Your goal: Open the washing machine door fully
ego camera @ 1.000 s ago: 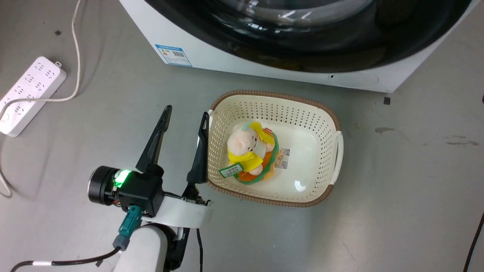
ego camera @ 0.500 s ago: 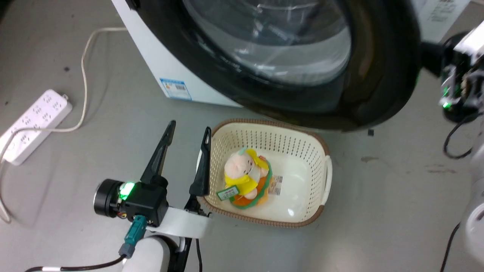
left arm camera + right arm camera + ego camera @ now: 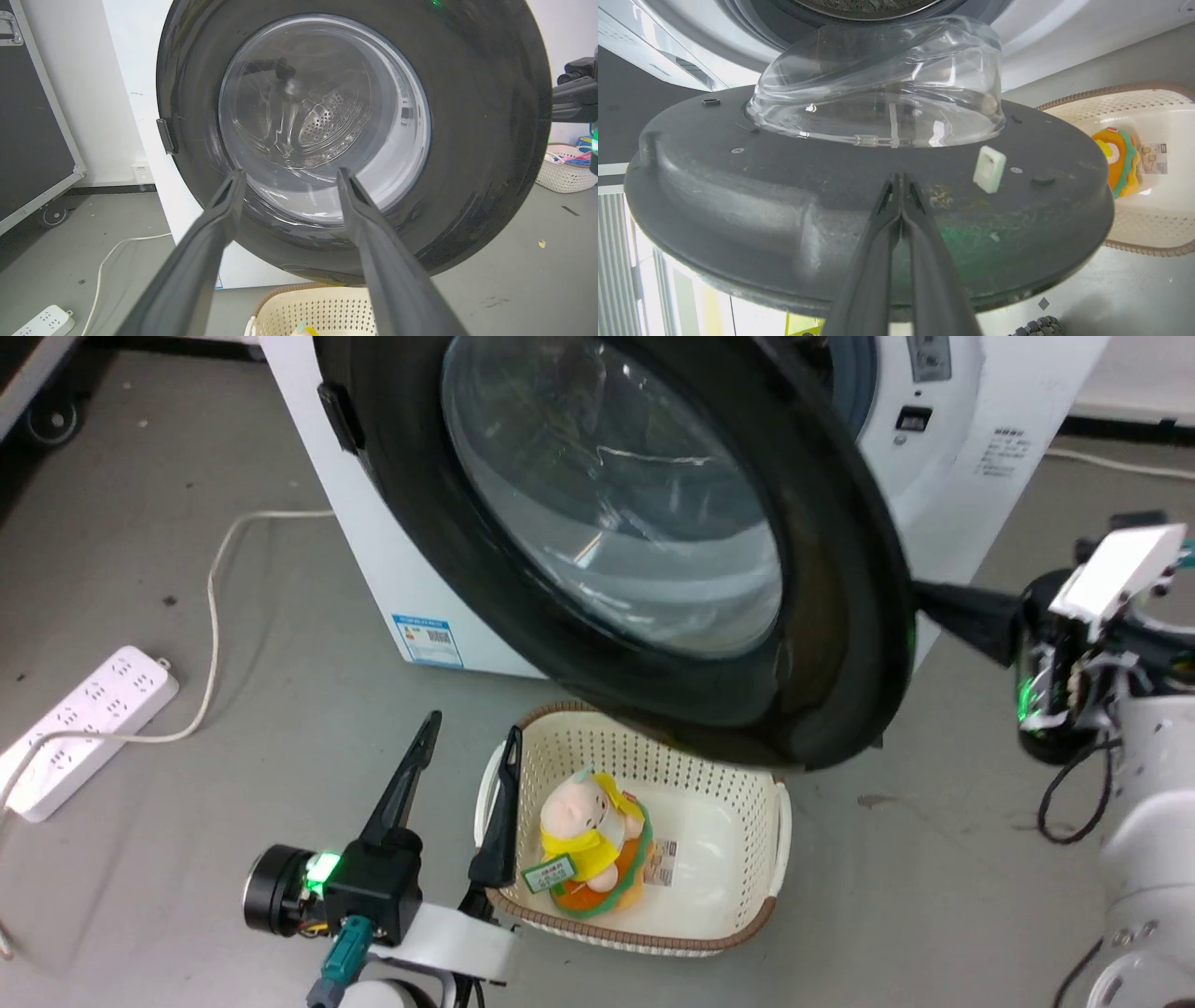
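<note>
Washing machine door (image 3: 840,616) partly open, overhanging laundry basket (image 3: 653,770); basket's far rim hidden. Right gripper (image 3: 900,179) fingers pressed together, tips at door's inner face. Left gripper (image 3: 473,725) spread, empty, beside basket.

Washing machine door (image 3: 616,523): glossy blk ring, clear glass centre. Machine body (image 3: 392,569): white, blue label. Basket (image 3: 672,779): cream, dotted w/ holes, brown braided rim. Plush toy (image 3: 583,840): pink, yellow, green, orange. Power strip (image 3: 84,728): white. Floor (image 3: 187,859): grey.
</note>
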Available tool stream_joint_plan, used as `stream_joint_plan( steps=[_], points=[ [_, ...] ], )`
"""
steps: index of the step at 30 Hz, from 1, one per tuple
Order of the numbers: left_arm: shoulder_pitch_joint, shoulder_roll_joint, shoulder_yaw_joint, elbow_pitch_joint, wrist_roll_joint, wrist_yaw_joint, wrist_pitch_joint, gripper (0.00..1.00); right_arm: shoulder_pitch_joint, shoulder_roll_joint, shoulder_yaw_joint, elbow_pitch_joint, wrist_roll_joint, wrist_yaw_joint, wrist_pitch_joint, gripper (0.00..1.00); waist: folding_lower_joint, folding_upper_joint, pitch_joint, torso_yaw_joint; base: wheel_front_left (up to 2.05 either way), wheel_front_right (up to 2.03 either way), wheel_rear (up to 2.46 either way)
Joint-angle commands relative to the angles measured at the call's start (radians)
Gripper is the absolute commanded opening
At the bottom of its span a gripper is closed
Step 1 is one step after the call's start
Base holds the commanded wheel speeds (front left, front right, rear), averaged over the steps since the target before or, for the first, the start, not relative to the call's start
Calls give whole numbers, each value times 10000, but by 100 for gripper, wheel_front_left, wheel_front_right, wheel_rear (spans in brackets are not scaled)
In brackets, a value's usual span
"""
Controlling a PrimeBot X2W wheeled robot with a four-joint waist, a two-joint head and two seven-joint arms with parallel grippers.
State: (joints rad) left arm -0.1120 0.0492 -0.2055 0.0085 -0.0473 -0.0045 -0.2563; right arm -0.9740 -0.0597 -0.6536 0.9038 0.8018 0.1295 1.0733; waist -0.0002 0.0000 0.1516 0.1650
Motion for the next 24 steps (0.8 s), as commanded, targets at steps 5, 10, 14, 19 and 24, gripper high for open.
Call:
stream_joint_plan(
  steps=[5,10,14,19,24],
  points=[
    [302,19,62,131,49,-109,-55,100,805,93,1283,182,1527,12,-14,0,2,0,-375,44,0,0,0],
    [470,18,55,172,58,-130,-55,100,1489,94,2739,178,2909,12,5,0,2,0,-621,120,0,0,0],
    [632,18,33,188,76,-131,-55,100,1940,94,3654,27,3841,12,-47,0,2,0,-751,143,0,0,0],
    [889,18,49,277,41,-171,-55,100,2763,94,5408,-557,5565,12,-191,0,2,0,-924,180,0,0,0],
    [1084,23,106,327,33,-214,-55,100,3780,94,7441,-1635,7185,12,-619,0,2,0,-1092,213,0,0,0]
  ],
)
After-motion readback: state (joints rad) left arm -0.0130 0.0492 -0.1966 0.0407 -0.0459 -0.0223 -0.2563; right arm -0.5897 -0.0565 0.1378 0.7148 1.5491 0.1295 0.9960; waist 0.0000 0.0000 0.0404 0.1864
